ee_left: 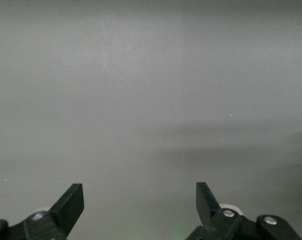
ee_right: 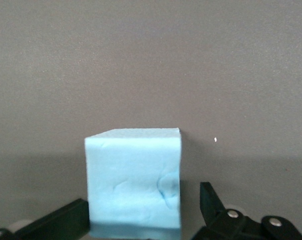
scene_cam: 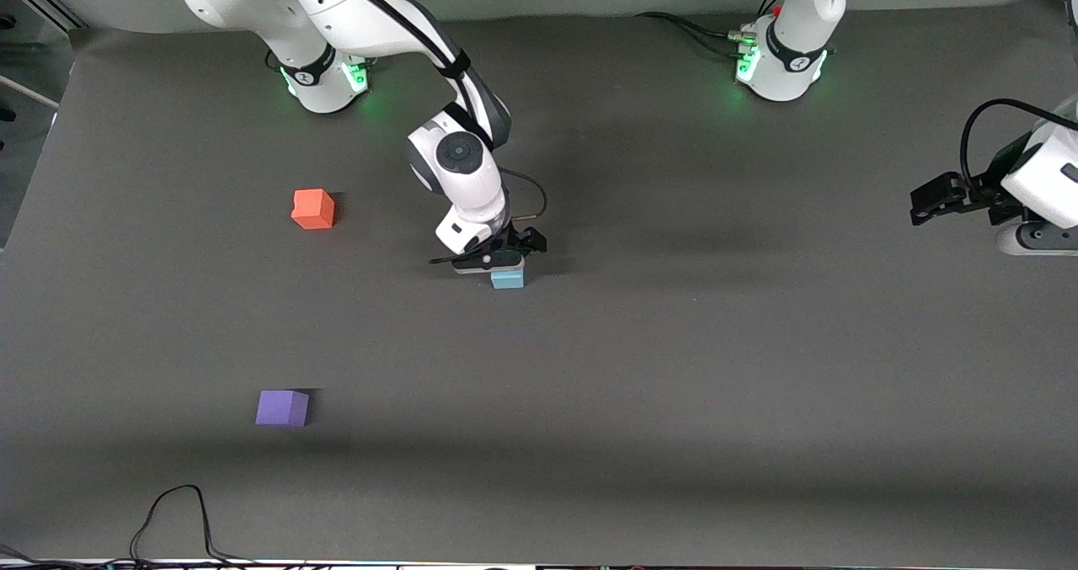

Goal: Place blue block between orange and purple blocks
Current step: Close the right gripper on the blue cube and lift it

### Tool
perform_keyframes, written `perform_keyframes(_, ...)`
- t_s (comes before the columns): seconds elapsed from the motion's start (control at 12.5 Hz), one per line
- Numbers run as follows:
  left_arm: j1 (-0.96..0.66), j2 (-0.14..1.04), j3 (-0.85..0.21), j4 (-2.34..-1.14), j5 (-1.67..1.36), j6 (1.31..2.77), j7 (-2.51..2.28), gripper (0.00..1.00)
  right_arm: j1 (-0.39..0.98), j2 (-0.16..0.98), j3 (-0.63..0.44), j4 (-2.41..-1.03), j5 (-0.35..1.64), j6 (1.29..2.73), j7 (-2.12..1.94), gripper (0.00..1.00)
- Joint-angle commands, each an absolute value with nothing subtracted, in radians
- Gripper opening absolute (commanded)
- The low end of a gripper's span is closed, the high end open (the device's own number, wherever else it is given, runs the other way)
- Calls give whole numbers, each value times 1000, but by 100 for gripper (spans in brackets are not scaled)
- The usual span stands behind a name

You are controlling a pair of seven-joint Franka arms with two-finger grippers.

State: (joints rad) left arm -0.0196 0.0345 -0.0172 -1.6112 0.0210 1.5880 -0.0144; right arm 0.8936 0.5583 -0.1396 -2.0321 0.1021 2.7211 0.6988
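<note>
The right pincer [scene_cam: 504,260] is sitting low over the blue block [scene_cam: 507,279], right down on top of it near the middle of the tabletop [scene_cam: 758,368], and its fingers [ee_right: 211,200] are standing spread to either side of the cube with nothing clenched. In the right wrist view the blue block [ee_right: 134,182] is filling the gap between the black fingers, with clear daylight on at least one side, so the squeeze is not yet being made. The block is resting flat on the tabletop, dented face toward that camera.

The left pincer [scene_cam: 926,205] is waiting out at the left arm's end of the tabletop, fingers [ee_left: 70,202] parted and holding nothing; its own camera is showing only bare grey surface.

The orange block [scene_cam: 313,209] is sitting toward the right arm's end, farther from the front camera, and the purple block [scene_cam: 282,407] is lying at the same end but much nearer the front edge. The two are well apart, leaving a wide open lane between them.

As for progress, this is looking like the early going: the approach appears done, while the grasp, the lift, the carry toward the right arm's end and the set-down between orange and purple are all left to do.
</note>
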Motion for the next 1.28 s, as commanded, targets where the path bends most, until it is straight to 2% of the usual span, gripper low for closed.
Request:
perform_keyframes(0.0,-21,26,-11,-1598,17,1565,8,100,900,587,-143,-2003,123,2735,707,100)
perform_keyframes(0.48,-28,26,-11,-1597,15,1542,15,100,887,592,-143,-1976,123,2734,703,99)
perform_keyframes(0.72,-25,26,-9,-1595,-12,1542,15,100,873,600,-143,-1933,123,2720,698,58)
perform_keyframes(0.88,-25,26,-8,-1595,-11,1542,15,100,873,600,-143,-1933,123,2720,698,39)
perform_keyframes(0.96,-25,26,-8,-1595,-11,1543,15,100,871,597,-143,-1933,123,2718,696,32)
perform_keyframes(1.12,-28,26,-8,-1595,-5,1545,15,100,861,566,-144,-1928,121,2651,686,32)
perform_keyframes(1.2,-35,28,-8,-1595,5,1549,15,100,847,520,-144,-1901,121,2555,671,32)
